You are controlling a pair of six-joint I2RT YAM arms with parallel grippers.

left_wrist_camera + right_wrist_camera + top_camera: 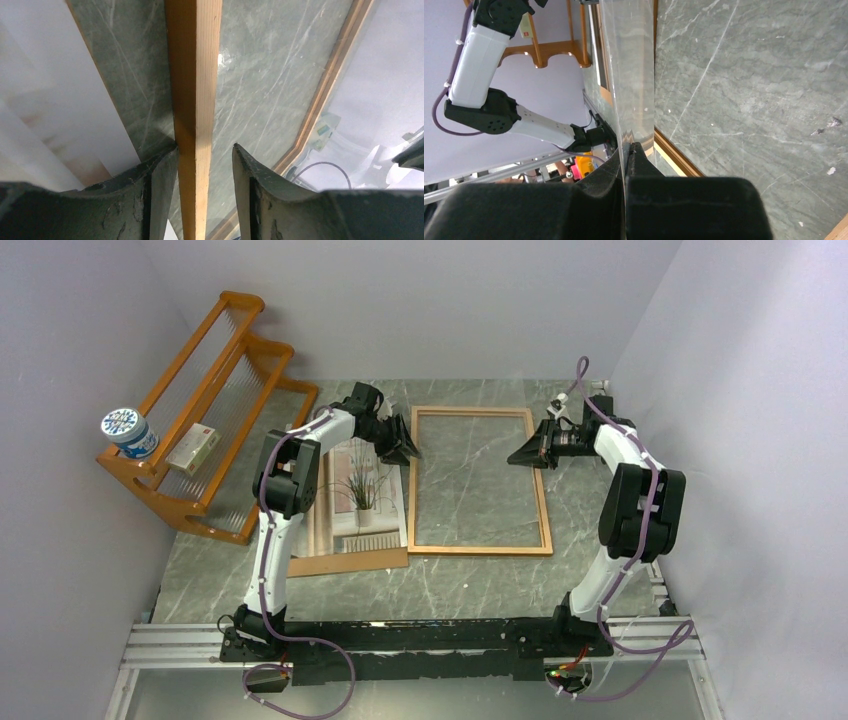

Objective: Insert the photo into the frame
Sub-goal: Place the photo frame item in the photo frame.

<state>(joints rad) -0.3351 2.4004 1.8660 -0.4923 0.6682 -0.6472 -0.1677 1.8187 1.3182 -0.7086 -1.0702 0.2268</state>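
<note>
- Straddling the frame's (478, 549) left rail, the left claw (204, 147) stands partly wide: one finger (160, 175) touches the rail, and the other stands just clear of it.
- Right claw (628, 146): pinched tight on the edge of a clear sheet (629, 75), at the inner side of the frame's right rail.
- Frame: flat on the table (480, 580), mid-scene between the two arms, with grey marble showing through its opening.
- Photo (365, 490): flat on the table just left of the frame and outside it, partly hidden under the left arm.
- Board (350, 562): brown, under the photo, its near edge showing past the print.
- Rack (160, 492): far left by the wall, well apart from the frame, holding a tin (128, 432) and a box (193, 448).
</note>
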